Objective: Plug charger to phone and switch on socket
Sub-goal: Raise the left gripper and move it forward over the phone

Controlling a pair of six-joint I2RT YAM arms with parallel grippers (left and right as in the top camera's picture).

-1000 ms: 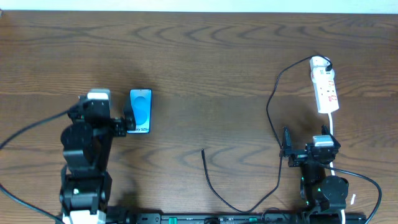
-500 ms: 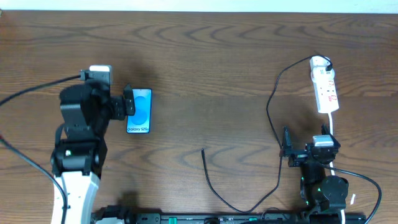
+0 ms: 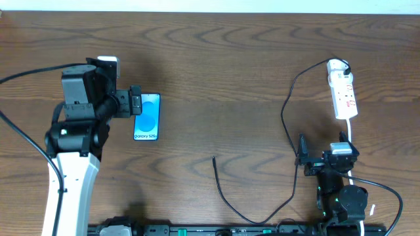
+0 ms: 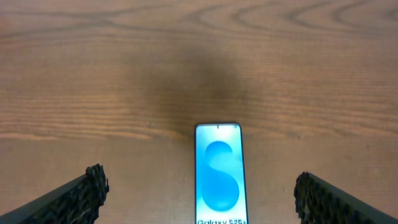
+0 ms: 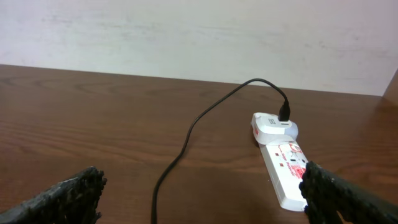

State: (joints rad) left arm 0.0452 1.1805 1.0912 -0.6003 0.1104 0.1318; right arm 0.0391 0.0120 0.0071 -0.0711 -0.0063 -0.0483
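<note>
Left hand (image 3: 134,103) fully open, poised over phone (image 3: 148,117); screen reads "Galaxy S25+". Arm has shifted since the earlier frame. Charger (image 3: 284,118) tip loose mid-table (image 3: 216,65). Right hand (image 3: 303,157) open, unmoved, below socket (image 3: 344,92).

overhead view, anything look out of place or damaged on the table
Nothing damaged or spilled. The only loose end is the charger: it snakes from the socket in a slack loop, its tip lying on the table, well apart from the phone, which lies flat, screen lit.
</note>
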